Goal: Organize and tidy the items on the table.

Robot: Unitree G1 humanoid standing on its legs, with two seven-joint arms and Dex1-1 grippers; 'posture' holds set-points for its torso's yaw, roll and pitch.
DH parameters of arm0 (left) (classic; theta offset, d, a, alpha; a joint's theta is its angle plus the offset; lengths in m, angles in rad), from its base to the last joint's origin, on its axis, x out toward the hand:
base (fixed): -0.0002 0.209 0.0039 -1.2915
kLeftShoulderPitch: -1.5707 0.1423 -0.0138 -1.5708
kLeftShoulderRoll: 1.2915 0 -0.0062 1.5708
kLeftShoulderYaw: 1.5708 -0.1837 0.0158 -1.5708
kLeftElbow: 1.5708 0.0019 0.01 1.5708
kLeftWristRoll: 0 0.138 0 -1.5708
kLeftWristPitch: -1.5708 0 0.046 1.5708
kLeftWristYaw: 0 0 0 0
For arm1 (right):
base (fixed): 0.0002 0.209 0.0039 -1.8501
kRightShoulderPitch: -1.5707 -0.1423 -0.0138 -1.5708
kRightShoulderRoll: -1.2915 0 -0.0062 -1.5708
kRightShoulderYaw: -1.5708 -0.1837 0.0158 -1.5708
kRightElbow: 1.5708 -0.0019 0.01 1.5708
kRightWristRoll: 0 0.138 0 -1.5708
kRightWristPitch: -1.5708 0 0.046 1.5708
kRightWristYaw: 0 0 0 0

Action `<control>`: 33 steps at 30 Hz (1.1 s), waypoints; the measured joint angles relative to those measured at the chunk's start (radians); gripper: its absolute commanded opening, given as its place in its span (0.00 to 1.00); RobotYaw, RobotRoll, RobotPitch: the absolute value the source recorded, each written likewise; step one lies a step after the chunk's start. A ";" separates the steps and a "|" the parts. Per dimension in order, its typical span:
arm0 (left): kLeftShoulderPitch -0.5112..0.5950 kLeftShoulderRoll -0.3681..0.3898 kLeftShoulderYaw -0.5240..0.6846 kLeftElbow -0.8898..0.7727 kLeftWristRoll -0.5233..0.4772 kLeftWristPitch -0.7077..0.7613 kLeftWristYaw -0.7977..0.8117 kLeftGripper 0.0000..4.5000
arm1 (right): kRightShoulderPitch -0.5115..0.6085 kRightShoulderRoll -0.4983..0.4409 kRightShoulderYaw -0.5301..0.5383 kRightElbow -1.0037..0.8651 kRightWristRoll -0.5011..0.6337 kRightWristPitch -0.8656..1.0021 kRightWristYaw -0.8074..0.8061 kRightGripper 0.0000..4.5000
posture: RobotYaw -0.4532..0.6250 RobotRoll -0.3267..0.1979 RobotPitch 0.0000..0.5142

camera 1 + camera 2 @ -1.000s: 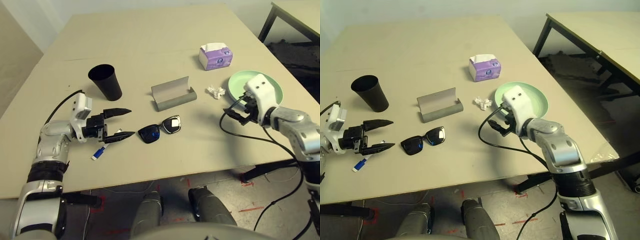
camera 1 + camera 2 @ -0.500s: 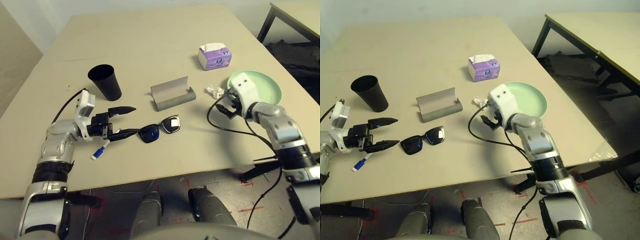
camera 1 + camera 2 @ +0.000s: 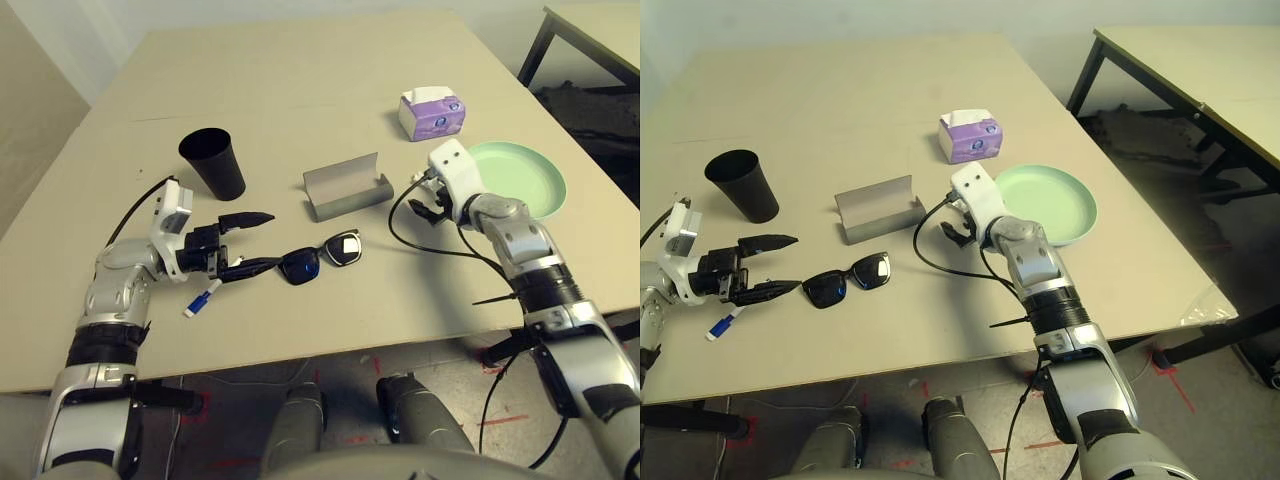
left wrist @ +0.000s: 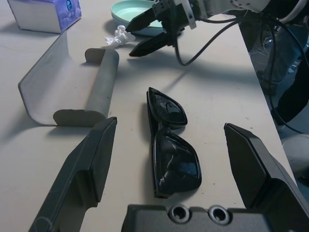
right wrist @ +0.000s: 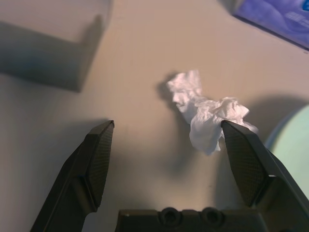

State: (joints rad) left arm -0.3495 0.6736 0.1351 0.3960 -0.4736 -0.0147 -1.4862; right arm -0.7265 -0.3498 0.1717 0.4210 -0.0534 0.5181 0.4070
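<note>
On the beige table (image 3: pixel 300 80) my left gripper (image 3: pixel 272 240) stands open, its fingers on either side of the near end of the black sunglasses (image 4: pixel 166 145). A white marker with a blue cap (image 3: pixel 201 299) lies just on the near side of that hand. The open grey glasses case (image 3: pixel 346 187) lies in the middle, with the black cup (image 3: pixel 213 165) to its left. My right gripper (image 5: pixel 167 125) is open, just short of the crumpled white tissue (image 5: pixel 207 116), between the case and the green plate (image 3: pixel 515 178). The left wrist view also catches the right gripper (image 4: pixel 130 42) and the tissue (image 4: pixel 119 36).
A purple tissue box (image 3: pixel 431 113) stands behind the plate. The right arm's black cable (image 3: pixel 400 235) loops over the table beside the sunglasses. A second table with black legs (image 3: pixel 590 30) stands at the back right. The table's front edge runs just below both forearms.
My right gripper has swung left from over the green plate to the tissue beside the case. The left gripper has edged a little toward the sunglasses. Both stay open.
</note>
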 measured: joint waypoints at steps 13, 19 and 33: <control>0.008 -0.016 0.000 -0.005 0.000 -0.001 0.010 1.00 | -0.052 0.025 -0.042 0.078 -0.032 0.037 -0.137 0.78 | 0.39 0.62 0.22; 0.009 -0.022 0.000 -0.005 0.000 -0.003 0.010 1.00 | -0.057 0.028 -0.050 0.081 -0.030 0.055 -0.139 0.28 | 0.39 0.62 0.23; 0.005 -0.024 0.000 0.029 0.003 -0.029 -0.003 1.00 | -0.057 0.019 -0.084 -0.028 -0.010 0.131 -0.102 0.01 | 0.37 0.62 0.21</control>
State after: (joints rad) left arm -0.3440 0.6493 0.1347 0.4251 -0.4702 -0.0440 -1.4895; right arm -0.7838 -0.3306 0.0878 0.3928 -0.0634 0.6494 0.3053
